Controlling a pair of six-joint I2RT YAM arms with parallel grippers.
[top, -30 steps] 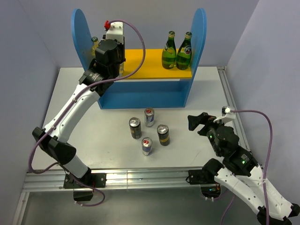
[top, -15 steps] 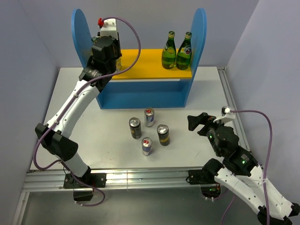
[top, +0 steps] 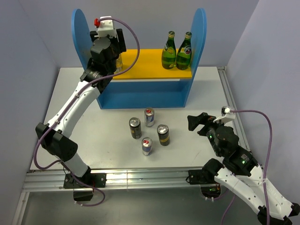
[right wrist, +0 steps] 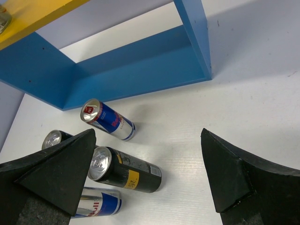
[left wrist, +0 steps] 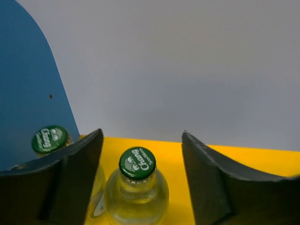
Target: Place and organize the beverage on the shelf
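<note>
Two clear pale-yellow bottles (left wrist: 137, 197) with green caps are standing at the left end of the shelf's (top: 140, 96) yellow board (top: 150, 65), one just beside the blue side panel (left wrist: 28, 89). The left gripper (left wrist: 141, 135) is hanging spread wide around the other, not gripping it. Two green bottles (top: 176, 52) are filling the board's right end, and its middle is lying open. Four cans (top: 149, 117) are standing before the shelf. The right gripper (right wrist: 147, 136) is hovering before the shelf's right end, fingers wide apart.

**"Chang" on two green bottle caps**

In the left wrist view, the middle cap (left wrist: 137, 162) reads "Chang" in white script above a small white emblem, and the left cap (left wrist: 50, 138), beside the blue side panel (left wrist: 28, 93), bears the same word. The finer print beneath is too small to read. The lettering on the dark can (right wrist: 126, 171) with its yellow patch and on the slim can (right wrist: 108, 121) cannot be made out.
</note>
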